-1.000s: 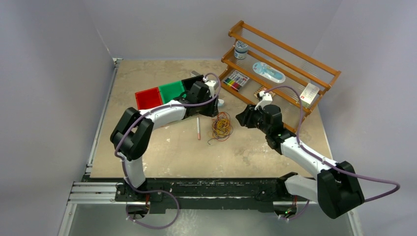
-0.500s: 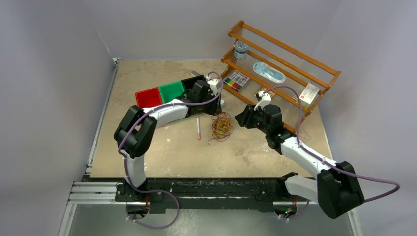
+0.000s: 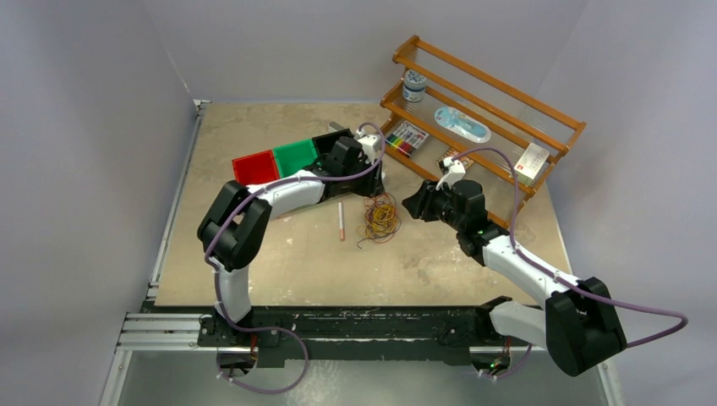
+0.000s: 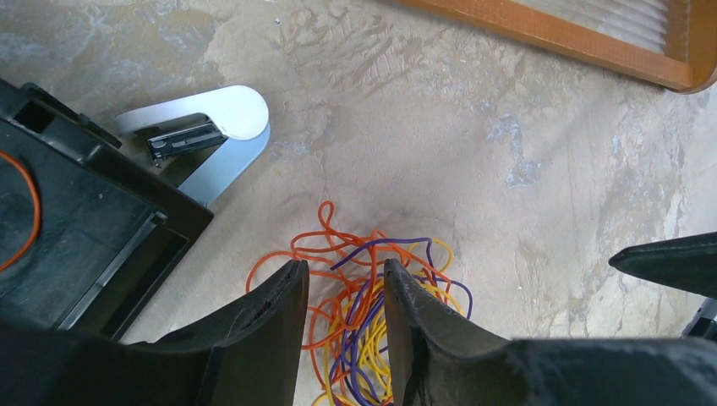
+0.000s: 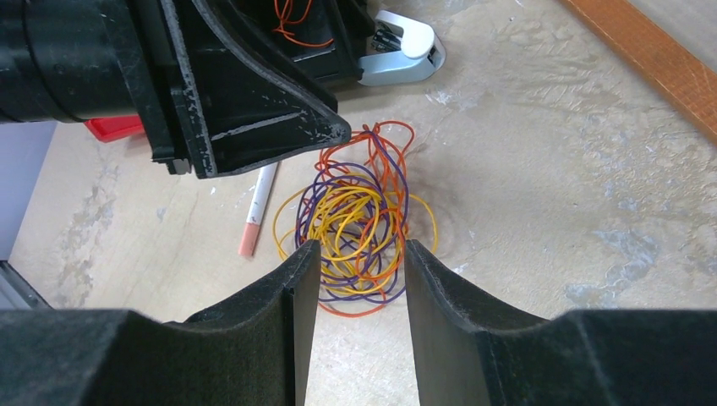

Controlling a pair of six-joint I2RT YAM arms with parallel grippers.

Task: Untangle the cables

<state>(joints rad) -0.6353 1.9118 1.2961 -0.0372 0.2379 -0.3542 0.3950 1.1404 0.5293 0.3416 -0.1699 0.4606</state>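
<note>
The cables (image 3: 380, 217) are a tangled bundle of thin orange, yellow and purple wire loops lying on the table. My left gripper (image 3: 370, 183) hovers just behind the bundle, open and empty. In the left wrist view the bundle (image 4: 359, 321) shows between and beyond the left gripper (image 4: 342, 275). My right gripper (image 3: 413, 205) is to the right of the bundle, open and empty. In the right wrist view the bundle (image 5: 355, 216) lies just ahead of the right gripper (image 5: 359, 249), with the left gripper's fingers (image 5: 254, 118) above it.
A black tray (image 4: 93, 220) holds one loose orange wire (image 4: 32, 211). A white-grey device (image 4: 221, 127) lies beside it. A white pen with a pink tip (image 3: 341, 220) lies left of the bundle. Red (image 3: 255, 168) and green (image 3: 295, 156) bins and a wooden rack (image 3: 482, 110) stand behind.
My left arm has shifted a little to the right and back. My right gripper has edged slightly left toward the bundle. The cables have not moved.
</note>
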